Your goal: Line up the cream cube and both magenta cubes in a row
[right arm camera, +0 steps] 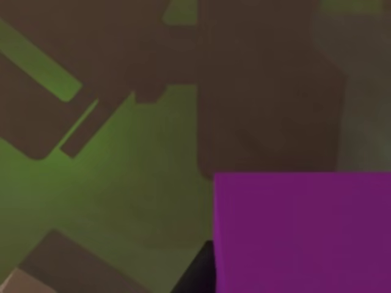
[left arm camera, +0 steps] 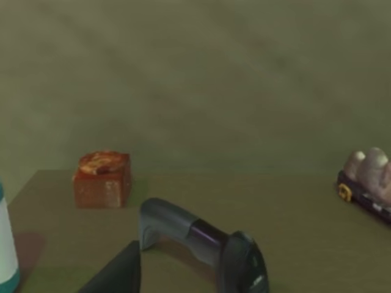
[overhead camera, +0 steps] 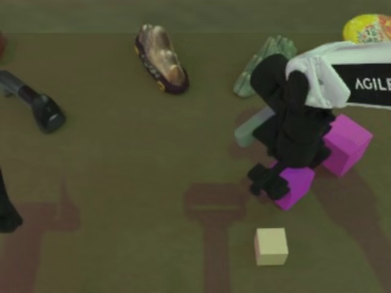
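Note:
The small cream cube (overhead camera: 271, 246) rests on the table, right of centre near the front edge. My right gripper (overhead camera: 282, 183) reaches down from the right side, shut on one magenta cube (overhead camera: 296, 186), just behind and to the right of the cream cube. In the right wrist view this held cube (right arm camera: 302, 232) fills the frame's lower corner, with one dark finger (right arm camera: 198, 271) against its side. The other magenta cube (overhead camera: 348, 143) sits on the table farther right and back, partly under the arm. My left gripper (overhead camera: 7, 217) is parked, open, at the table's left edge.
A dark tray of pale brown, lumpy food lies at the back centre and a dark handheld scanner (overhead camera: 36, 104) at the back left. A pale green object (overhead camera: 263, 67) sits beside the right arm. A yellow patterned tub (overhead camera: 366, 27) stands at the back right. A reddish-brown block (left arm camera: 102, 179) shows in the left wrist view.

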{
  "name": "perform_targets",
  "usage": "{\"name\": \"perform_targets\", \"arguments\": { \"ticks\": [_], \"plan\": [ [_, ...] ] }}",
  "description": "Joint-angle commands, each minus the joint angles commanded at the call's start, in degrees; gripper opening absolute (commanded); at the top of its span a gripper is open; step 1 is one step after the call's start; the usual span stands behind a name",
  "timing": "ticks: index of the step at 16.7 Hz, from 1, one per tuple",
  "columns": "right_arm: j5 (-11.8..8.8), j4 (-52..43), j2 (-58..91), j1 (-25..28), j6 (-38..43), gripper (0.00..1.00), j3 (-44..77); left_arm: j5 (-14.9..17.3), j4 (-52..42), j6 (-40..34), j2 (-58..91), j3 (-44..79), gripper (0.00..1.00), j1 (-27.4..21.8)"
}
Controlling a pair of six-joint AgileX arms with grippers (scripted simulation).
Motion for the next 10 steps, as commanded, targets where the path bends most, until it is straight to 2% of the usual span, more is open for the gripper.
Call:
{"name": "perform_targets", "arguments": {
  "ticks": [4,10],
  "plan": [
    [0.0,-6.9,-3.4,0.2,-0.1,0.00,3.6,0.0,0.0,0.0,0.0,0.0,1.00,0.0],
    [0.0,-7.3,-3.4,0.3,0.8,0.00,3.8,0.0,0.0,0.0,0.0,0.0,1.00,0.0]
  ]
}}
